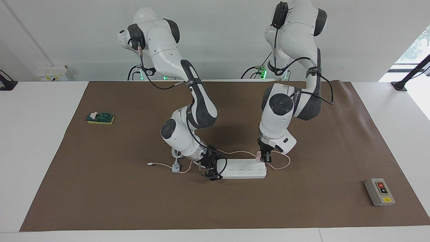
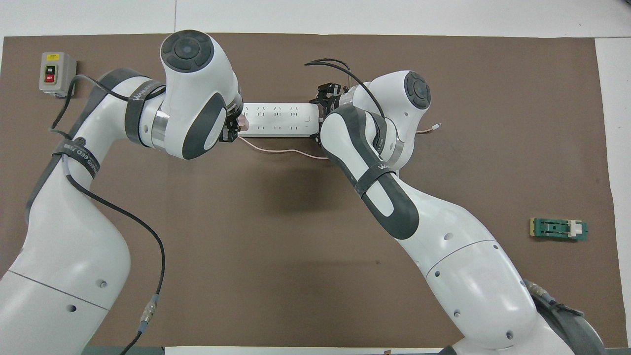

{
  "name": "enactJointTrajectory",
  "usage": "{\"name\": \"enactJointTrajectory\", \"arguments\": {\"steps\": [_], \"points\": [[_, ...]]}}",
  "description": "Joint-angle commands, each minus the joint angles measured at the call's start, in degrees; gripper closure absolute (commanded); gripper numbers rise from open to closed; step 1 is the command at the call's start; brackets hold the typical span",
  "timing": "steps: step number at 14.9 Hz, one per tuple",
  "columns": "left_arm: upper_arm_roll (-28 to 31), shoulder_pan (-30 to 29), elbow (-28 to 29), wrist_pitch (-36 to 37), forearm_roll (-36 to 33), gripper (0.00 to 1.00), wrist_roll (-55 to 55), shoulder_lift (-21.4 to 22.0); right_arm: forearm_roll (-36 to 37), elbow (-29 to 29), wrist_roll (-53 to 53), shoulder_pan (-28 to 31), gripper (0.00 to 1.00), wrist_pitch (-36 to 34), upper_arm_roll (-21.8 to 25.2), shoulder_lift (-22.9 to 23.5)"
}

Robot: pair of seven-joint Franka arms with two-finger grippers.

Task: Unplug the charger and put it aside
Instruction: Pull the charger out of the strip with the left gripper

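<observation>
left hand (image 1: 264, 158) shut on charger (image 1: 258, 155); right hand (image 1: 211, 169) at pwr strip (image 1: 243, 168).

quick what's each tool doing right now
Left tool: closed on the pink charger in the power strip.
Right tool: at the strip's other end; grip cannot be told.

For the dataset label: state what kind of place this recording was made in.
Probably a robotics lab test bench, not a home. Two fixed arms share a white table under a brown mat, with loose practice parts laid out: a power strip, a grey switch box.
</observation>
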State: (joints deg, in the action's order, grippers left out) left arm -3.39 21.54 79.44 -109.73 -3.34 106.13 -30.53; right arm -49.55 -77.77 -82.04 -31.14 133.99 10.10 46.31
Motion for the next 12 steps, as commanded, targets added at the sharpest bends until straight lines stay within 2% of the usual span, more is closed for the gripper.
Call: {"name": "enactJointTrajectory", "arguments": {"steps": [1,7,8,9,10,11,12], "points": [[0.84,-0.01,-0.43,4.7,2.11,1.0,-6.0,3.89,-0.11,2.01,0.39,1.35,1.0,-0.04,-0.61,-0.08],[0.75,-2.2,0.18,8.56,2.2,1.0,-36.64,8.28,-0.02,1.92,0.3,1.35,1.0,-0.22,-0.61,-1.31],[0.75,-2.9,0.71,9.35,2.2,1.0,-43.48,9.07,-0.02,1.75,0.3,1.35,0.97,-0.31,-0.61,-1.58],[0.75,-3.6,1.32,9.53,2.2,1.0,-49.55,9.78,-0.11,1.57,0.3,1.35,0.84,-0.39,-0.61,-1.75],[0.75,-4.74,2.2,9.45,2.2,1.0,-56.84,10.57,-0.11,1.22,0.3,1.26,0.63,-0.4,-0.61,-1.93],[0.66,-5.45,3.51,9.01,2.28,1.0,-62.56,11.36,-0.11,0.52,0.21,1.18,0.29,-0.4,-0.61,-2.54],[0.66,-5.98,4.57,8.66,2.37,1.0,-66.88,12.15,-0.11,0.26,0.21,1.17,0.0,-0.4,-0.61,-2.89]]}}
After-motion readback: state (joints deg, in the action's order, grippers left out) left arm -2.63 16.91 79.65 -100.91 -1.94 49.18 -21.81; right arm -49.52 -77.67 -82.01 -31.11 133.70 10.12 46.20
